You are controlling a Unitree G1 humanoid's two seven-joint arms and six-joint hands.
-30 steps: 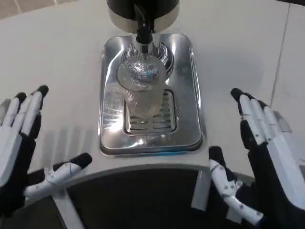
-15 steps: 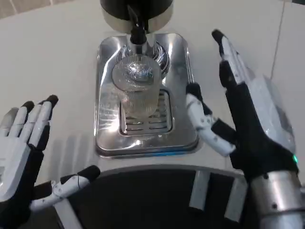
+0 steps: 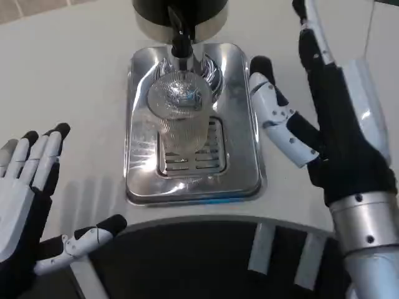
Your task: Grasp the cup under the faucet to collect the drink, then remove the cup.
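Observation:
A clear ribbed cup (image 3: pixel 181 115) stands upright on the shiny metal drip tray (image 3: pixel 240 168), right below the black faucet (image 3: pixel 181 40) of the dispenser. My right hand (image 3: pixel 324 106) is raised beside the tray's right edge, fingers spread, thumb pointing toward the cup, holding nothing and a short way from the cup. My left hand (image 3: pixel 28 199) hovers low at the left, palm facing inward with fingers apart, well clear of the tray.
The dispenser's round black and silver body (image 3: pixel 181 14) stands at the back of the tray. White tabletop (image 3: pixel 75 81) surrounds the tray. A dark curved edge (image 3: pixel 199 261) runs along the bottom of the picture.
My right hand has risen and moved forward along the tray's right side, nearer the cup. My left hand has stayed at the same height. The cup has not moved.

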